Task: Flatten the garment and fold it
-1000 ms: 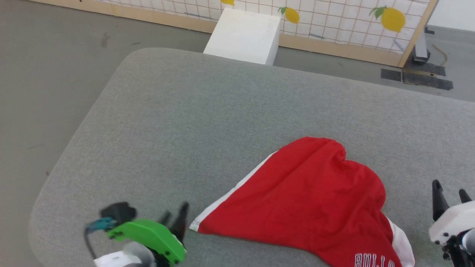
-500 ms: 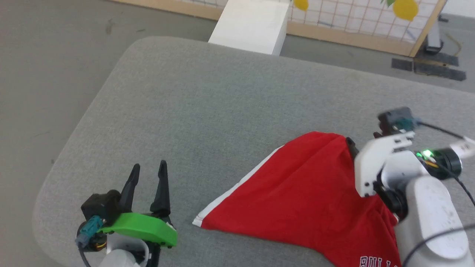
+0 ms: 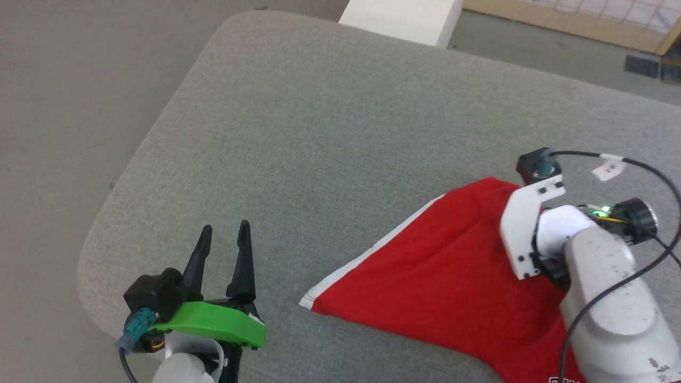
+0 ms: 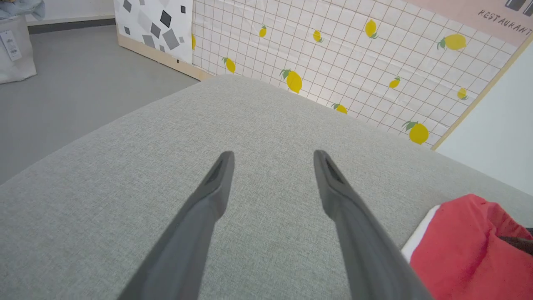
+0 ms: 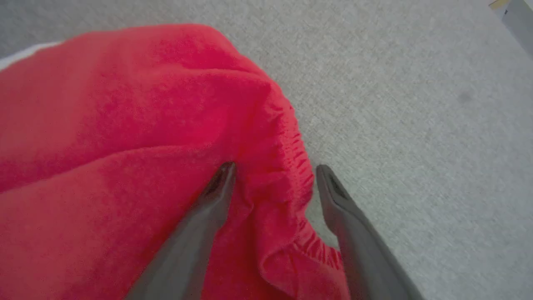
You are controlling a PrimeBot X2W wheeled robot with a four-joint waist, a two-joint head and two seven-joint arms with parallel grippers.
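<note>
**Head view:** A red garment (image 3: pixel 441 287) lies crumpled on the near right part of a broad grey cushion (image 3: pixel 319 133). A white stripe (image 3: pixel 367 256) runs along its left edge down to a pointed corner. The left gripper (image 3: pixel 225 229) hovers over the cushion just left of that corner, its two dark fingers spread and holding nothing. It appears to be held clear until the cloth can be drawn out. The right arm (image 3: pixel 601 276) reaches over the garment's raised far end. Pale grey floor (image 3: pixel 64 106) surrounds the cushion, and a white box (image 3: pixel 404 18) stands beyond its far edge.

**Left wrist view:** The left fingers stand wide apart above the woven grey surface. The garment sits off to the lower right, apart from them. Behind the cushion runs a grid-patterned panel (image 4: pixel 354 54) printed with lemons.

**Right wrist view:** The right gripper (image 5: pixel 275 168) is spread wide and grips nothing yet. One finger lies over the red cloth and the other over grey cushion, with the gathered waistband (image 5: pixel 297 154) between them. The stance looks set for pinching that hem and pulling the heap flat. The garment is far from flattened, and folding has not begun.
</note>
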